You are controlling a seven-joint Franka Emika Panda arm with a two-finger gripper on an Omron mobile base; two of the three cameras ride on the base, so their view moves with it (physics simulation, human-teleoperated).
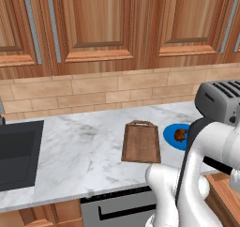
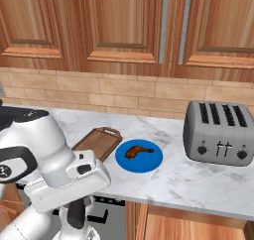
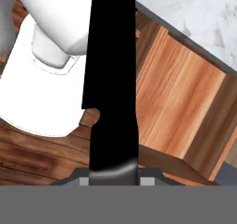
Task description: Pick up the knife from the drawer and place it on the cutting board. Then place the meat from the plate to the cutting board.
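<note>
Knife (image 3: 112, 79) is being pinched by its handle in the gripper (image 3: 113, 174) above the drawer (image 3: 180, 102), risking swinging or slipping before reaching the board (image 1: 141, 142).

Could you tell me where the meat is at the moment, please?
The meat lies on the blue plate on the marble counter, right of the cutting board and left of the toaster.
</note>
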